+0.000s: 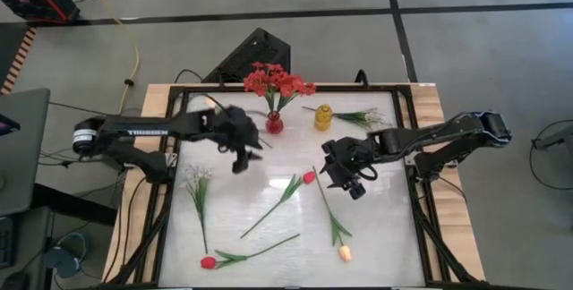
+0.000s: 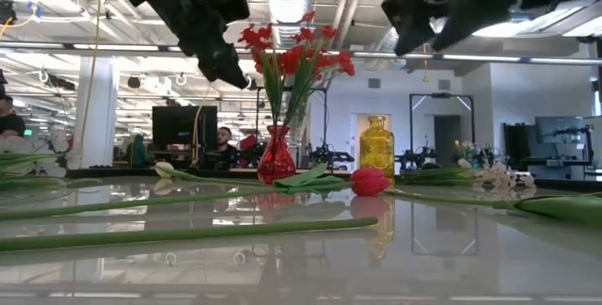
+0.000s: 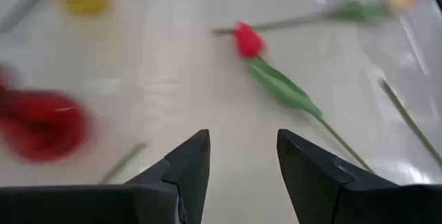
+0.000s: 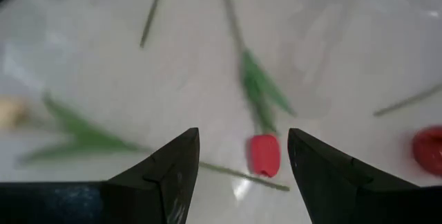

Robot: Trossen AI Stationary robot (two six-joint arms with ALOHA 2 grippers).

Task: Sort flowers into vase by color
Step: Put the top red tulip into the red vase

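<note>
Tulip red (image 1: pixel 309 178) lies just left of right tool (image 1: pixel 343 175) | stem runs diagonal toward me | I see both tools released, empty | left tool (image 1: pixel 242 153) farther.

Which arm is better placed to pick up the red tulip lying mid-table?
Right. The open right gripper hangs just beside the red tulip, its bloom between the fingers in the wrist view; the open left gripper sits farther off, by the red vase.

overhead, table-level and two close wrist cameras share the table (image 1: pixel 376 236).
</note>
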